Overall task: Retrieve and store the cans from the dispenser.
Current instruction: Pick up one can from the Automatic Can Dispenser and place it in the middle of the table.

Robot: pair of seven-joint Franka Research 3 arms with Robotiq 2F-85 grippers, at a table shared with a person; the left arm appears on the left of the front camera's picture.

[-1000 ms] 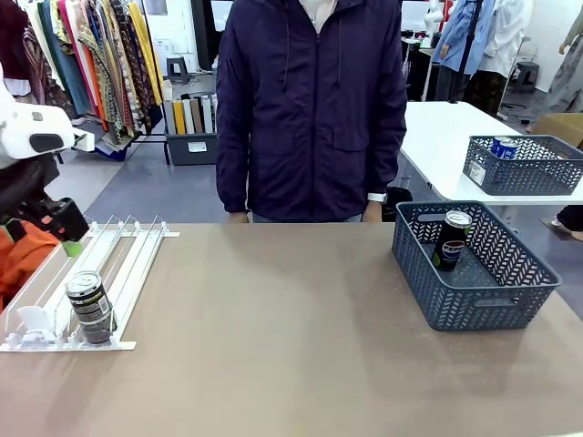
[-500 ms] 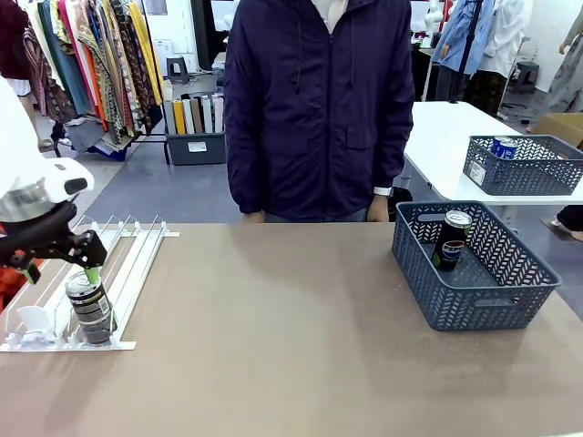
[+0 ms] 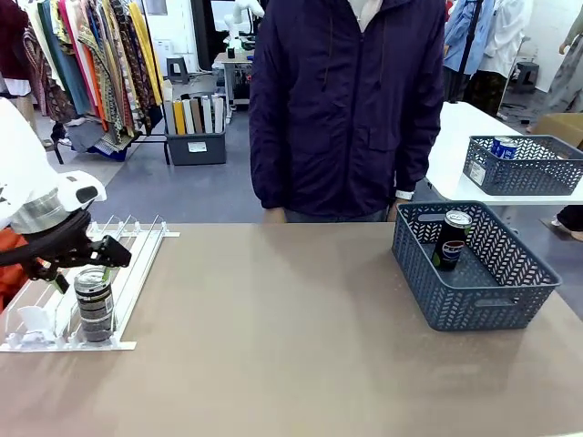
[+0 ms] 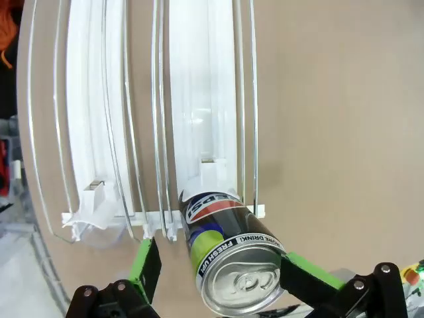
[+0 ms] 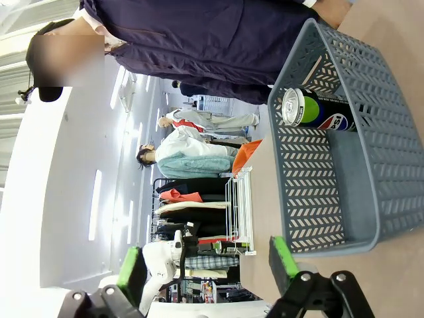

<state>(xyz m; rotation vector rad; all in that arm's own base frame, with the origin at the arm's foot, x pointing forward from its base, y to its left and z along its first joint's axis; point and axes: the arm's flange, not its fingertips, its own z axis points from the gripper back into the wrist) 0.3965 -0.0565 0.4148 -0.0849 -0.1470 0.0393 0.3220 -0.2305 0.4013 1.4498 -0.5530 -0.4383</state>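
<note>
- The left gripper (image 3: 84,266) (image 4: 220,260) hangs over the near end of the dispenser (image 3: 137,257) (image 4: 199,99), jaws spread wide to either side of a can's top; in the left wrist view a gap shows between one green pad (image 4: 146,264) and the can's side.
- That can (image 3: 95,308) (image 4: 222,242), black with a red, white and blue logo and a silver top, stands upright in the dispenser's right-hand lane, against the front stop.
- The white dispenser lies at the near left of the brown table (image 3: 291,355).
- The right gripper (image 5: 207,266) is wide apart with nothing between its fingers, facing the dark grey mesh basket (image 3: 474,296) (image 5: 311,199) at the table's right.
- A second black can (image 3: 451,241) (image 5: 318,109) is inside that basket, at its far left corner.
- A person in a dark navy jacket (image 3: 351,100) stands at the table's far edge.
- Far right, on a white table, another basket (image 3: 524,173) holds a blue can (image 3: 503,146).
</note>
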